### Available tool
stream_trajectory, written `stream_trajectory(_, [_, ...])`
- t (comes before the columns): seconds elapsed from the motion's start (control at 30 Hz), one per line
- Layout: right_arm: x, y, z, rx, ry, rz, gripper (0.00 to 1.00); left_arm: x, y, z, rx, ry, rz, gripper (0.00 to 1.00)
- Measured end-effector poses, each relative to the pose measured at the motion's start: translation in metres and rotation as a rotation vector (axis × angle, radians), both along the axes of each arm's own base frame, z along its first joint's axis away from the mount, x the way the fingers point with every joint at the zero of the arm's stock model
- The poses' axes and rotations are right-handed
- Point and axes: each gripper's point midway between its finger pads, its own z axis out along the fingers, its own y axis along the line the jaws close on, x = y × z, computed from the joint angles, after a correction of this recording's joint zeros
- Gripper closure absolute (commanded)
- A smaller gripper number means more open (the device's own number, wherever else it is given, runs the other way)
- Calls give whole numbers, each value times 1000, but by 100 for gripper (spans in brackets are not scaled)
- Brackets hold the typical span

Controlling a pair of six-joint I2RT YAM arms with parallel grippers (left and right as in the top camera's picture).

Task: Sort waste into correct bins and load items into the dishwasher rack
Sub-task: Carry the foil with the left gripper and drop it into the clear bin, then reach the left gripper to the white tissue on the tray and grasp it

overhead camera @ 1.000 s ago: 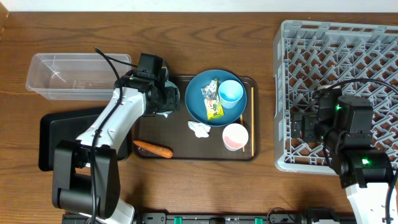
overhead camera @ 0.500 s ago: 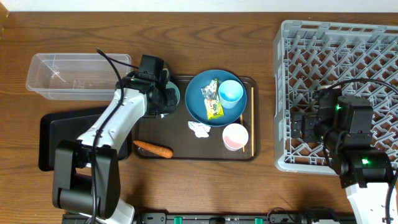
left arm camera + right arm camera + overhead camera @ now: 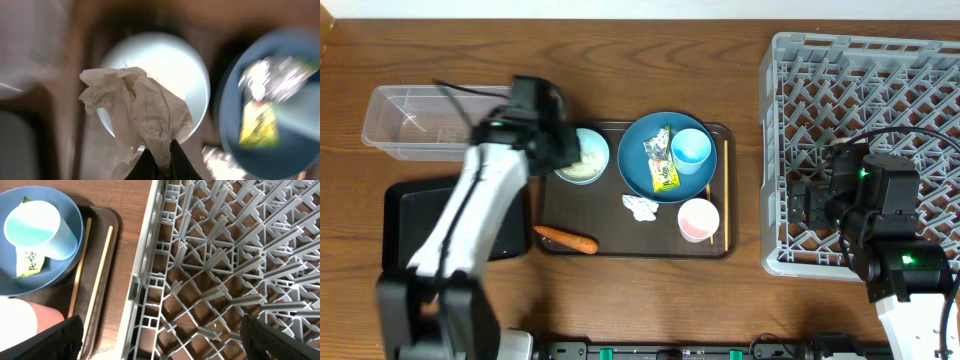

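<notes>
One crumpled, papery tissue [image 3: 140, 107] pinched in the closed left fingers [image 3: 145, 169], above a round glossy bowl [image 3: 192, 75]; overhead view does not show that grip; right fingers [image 3: 50, 340] spread wide, empty, straddling the edge of the grey plastic lattice rack [image 3: 210, 280].

My left arm [image 3: 470, 200] has swung up and to the left, off the small pale bowl [image 3: 603, 152]. The bowl was mostly hidden under my wrist and now shows almost whole on the brown tray [image 3: 620, 240]. My left fingers [image 3: 145, 169] have come up with a crumpled white tissue [image 3: 142, 112] pinched between them, hanging above the bowl. The wrist now sits by the right end of the clear tub [image 3: 410, 125].
</notes>
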Motion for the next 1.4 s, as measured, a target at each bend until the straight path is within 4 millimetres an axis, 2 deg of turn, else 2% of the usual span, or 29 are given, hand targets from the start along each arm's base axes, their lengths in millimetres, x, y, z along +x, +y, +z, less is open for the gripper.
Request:
stream_trajectory(0.03, [0,0,0,0,0,0,1,8,9,21,-6,-72,25,94])
stream_trajectory(0.17, [0,0,0,0,1,0,1,28,45,77,4,-282,118,89])
stream_trajectory(0.27, [0,0,0,0,1,0,1,35,77,89,52,-341,205,86])
stream_trajectory(0.33, [0,0,0,0,2,0,1,38,98,84,91,-332,262,86])
stream_trajectory(0.43, [0,0,0,0,2,0,1,42,119,63,128,-281,315,83])
stream_trajectory(0.5, [0,0,0,0,2,0,1,46,126,46,144,-242,329,65])
stream_trajectory(0.63, [0,0,0,0,2,0,1,52,130,20,150,-189,337,55])
stream_trajectory(0.77, [0,0,0,0,2,0,1,52,126,23,132,-195,325,54])
stream_trajectory(0.9, [0,0,0,0,2,0,1,38,108,36,54,-183,281,54])
stream_trajectory(0.97, [-1,0,-1,0,3,0,1,22,87,42,-23,-146,240,54])
stream_trajectory(1.07, [-1,0,0,0,3,1,1,-8,43,42,-116,-46,144,54])
stream_trajectory(1.2, [0,0,0,0,2,1,1,-37,-25,28,-177,80,-28,54])
stream_trajectory(1.3, [0,0,0,0,2,1,1,-56,-62,7,-186,162,-126,54])
stream_trajectory(1.4, [0,0,0,0,2,1,1,-72,-85,-16,-182,257,-162,53])
